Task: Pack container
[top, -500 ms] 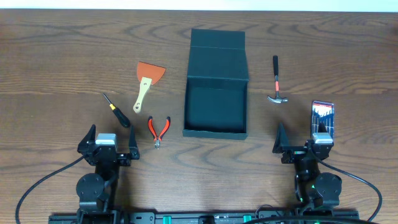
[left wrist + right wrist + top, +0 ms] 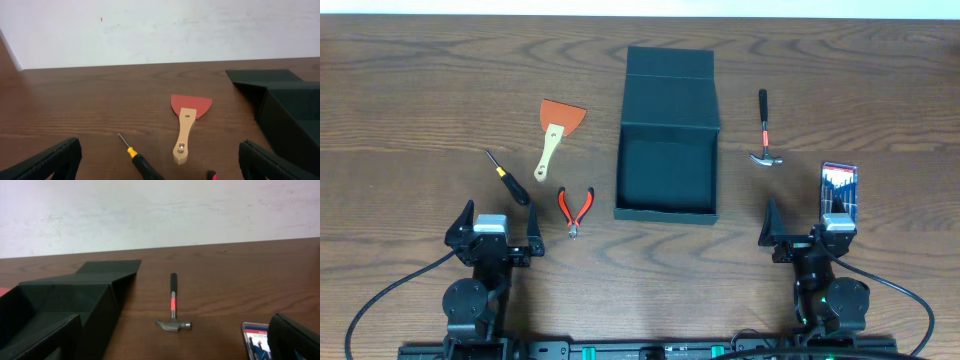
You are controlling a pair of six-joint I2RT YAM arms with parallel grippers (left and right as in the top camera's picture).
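Risk noted: the dark teal-green rectangular cardboard container (image 2: 665, 212), standing mid-bench (image 2: 420, 80) between the two arms, looks light. A tool caught on its thin wall would likely shove it or swing the hinged flap lid (image 2: 670, 70) shut. It appears matte, open and empty, with the lid laid back toward the far edge. To its right lie a small steel claw hammer (image 2: 764, 130) and a carded tool pack (image 2: 839, 190). To its left lie red-handled pliers (image 2: 575, 208), a wooden-handled scraper (image 2: 556, 135) and a black screwdriver (image 2: 510, 178). The left pincer (image 2: 500, 222) and right pincer (image 2: 810, 225) are both released and hold nothing.
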